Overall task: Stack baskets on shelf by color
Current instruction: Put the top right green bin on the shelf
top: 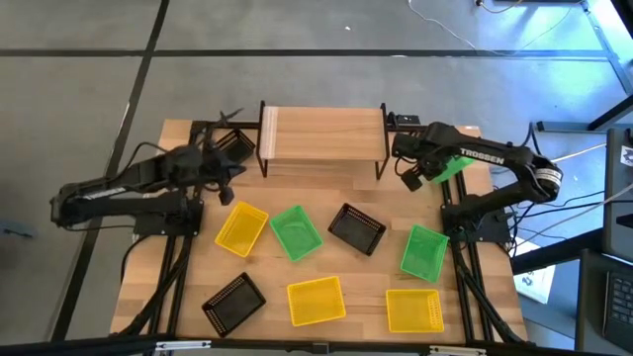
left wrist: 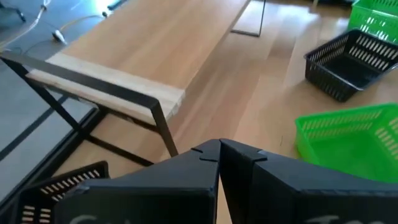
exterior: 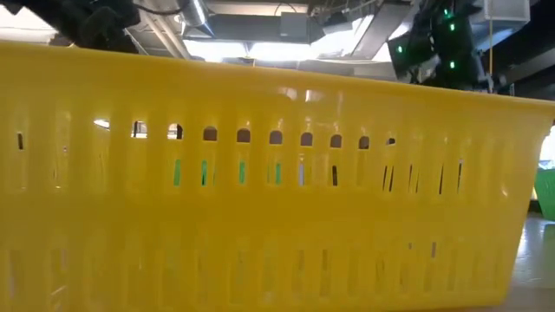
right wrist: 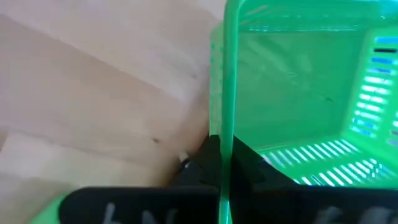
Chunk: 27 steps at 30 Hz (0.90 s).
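The shelf (top: 321,129) stands at the table's far edge, its plank top bare. My right gripper (top: 413,176) is just right of the shelf, shut on a green basket (top: 452,164). My left gripper (top: 226,178) hovers shut near the shelf's left end (left wrist: 124,93), beside a black basket (top: 233,144) and touching nothing. On the table rest three yellow baskets (top: 241,228) (top: 316,301) (top: 414,310), two green (top: 296,232) (top: 424,251) and three black (top: 356,228) (top: 234,301). My right gripper pinches the green basket by its rim (right wrist: 227,124), with one finger (right wrist: 252,165) inside the basket and the other (right wrist: 205,158) outside against the wall. Whether the basket is lifted clear of the table, I cannot tell.
A yellow basket (exterior: 260,191) sits right in front of the low camera and blocks most of that view. Bare tabletop (top: 316,193) lies between the shelf and the row of baskets. The arm bases (top: 163,213) (top: 480,218) stand at the table's left and right sides.
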Tool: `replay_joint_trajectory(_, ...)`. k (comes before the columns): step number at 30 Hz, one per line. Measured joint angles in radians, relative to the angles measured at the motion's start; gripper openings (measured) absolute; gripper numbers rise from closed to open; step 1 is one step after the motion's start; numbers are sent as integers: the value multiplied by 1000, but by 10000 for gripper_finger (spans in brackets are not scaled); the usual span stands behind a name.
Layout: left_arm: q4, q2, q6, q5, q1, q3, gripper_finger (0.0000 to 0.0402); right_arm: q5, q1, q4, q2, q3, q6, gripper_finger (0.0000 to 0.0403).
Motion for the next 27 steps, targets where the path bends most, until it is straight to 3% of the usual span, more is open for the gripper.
replay_joint_trajectory(5, -71, 89, -59, -23, 1, 104, 0, 68, 56, -75, -3, 153, 51, 1)
replay_joint_trajectory(9, -137, 148, -105, -50, 1, 199, 0, 109, 90, -69, -1, 285, -23, 0)
replay_joint_trajectory(14, -163, 191, -98, -51, 1, 272, 0, 132, 130, -35, 11, 430, -374, 0)
replay_joint_trajectory(20, -170, 190, -99, -52, 1, 280, 0, 128, 139, 144, 46, 516, -770, 0)
replay_joint_trajectory(24, -168, 190, -98, -52, 1, 280, 0, 14, 132, 290, 87, 516, -968, 0)
replay_joint_trajectory(27, -168, 190, -98, -52, 1, 280, 0, -54, 121, 347, 134, 516, -1000, 0)
